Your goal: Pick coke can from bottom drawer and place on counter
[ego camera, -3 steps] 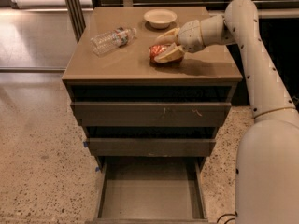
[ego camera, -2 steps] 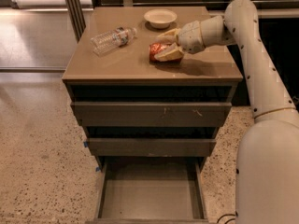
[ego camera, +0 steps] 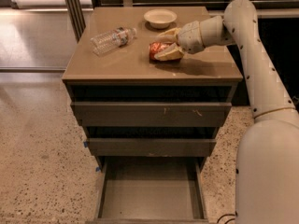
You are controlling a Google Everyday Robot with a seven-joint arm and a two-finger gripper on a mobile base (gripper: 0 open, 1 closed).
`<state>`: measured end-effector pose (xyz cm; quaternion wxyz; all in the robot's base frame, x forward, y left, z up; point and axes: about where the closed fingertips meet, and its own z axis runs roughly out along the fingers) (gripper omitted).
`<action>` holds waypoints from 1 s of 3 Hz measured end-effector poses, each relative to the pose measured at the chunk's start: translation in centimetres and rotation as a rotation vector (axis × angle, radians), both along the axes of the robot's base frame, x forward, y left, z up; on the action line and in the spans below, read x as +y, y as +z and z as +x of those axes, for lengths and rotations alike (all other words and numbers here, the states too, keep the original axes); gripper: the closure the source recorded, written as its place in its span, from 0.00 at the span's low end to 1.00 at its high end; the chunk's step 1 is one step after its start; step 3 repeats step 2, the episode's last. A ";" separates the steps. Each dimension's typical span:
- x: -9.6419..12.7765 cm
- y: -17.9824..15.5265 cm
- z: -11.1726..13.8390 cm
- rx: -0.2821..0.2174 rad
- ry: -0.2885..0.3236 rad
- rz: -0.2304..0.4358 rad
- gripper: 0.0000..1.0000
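Note:
The coke can (ego camera: 157,49), red with white lettering, lies on its side on the tan counter (ego camera: 117,62), right of centre. My gripper (ego camera: 162,45) reaches in from the right at counter height. Its two pale fingers (ego camera: 168,33) are spread apart, one above the can and one along its near side, so the gripper is open around the can. The bottom drawer (ego camera: 152,197) is pulled out at the foot of the cabinet and its flat grey floor is bare.
A clear plastic water bottle (ego camera: 112,39) lies on its side on the counter's left part. A white bowl (ego camera: 160,17) stands at the counter's back. The two upper drawers (ego camera: 150,114) are closed. My white arm (ego camera: 254,64) and base fill the right side. Speckled floor lies to the left.
The fingers have spread apart from the can, which now rests on the counter. The arm has hardly moved.

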<state>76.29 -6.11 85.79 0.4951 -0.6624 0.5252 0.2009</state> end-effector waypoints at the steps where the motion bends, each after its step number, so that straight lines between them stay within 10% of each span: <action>1: 0.0 0.0 0.0 0.000 0.000 0.000 0.00; 3: 0.0 0.0 0.0 0.000 0.000 0.000 0.00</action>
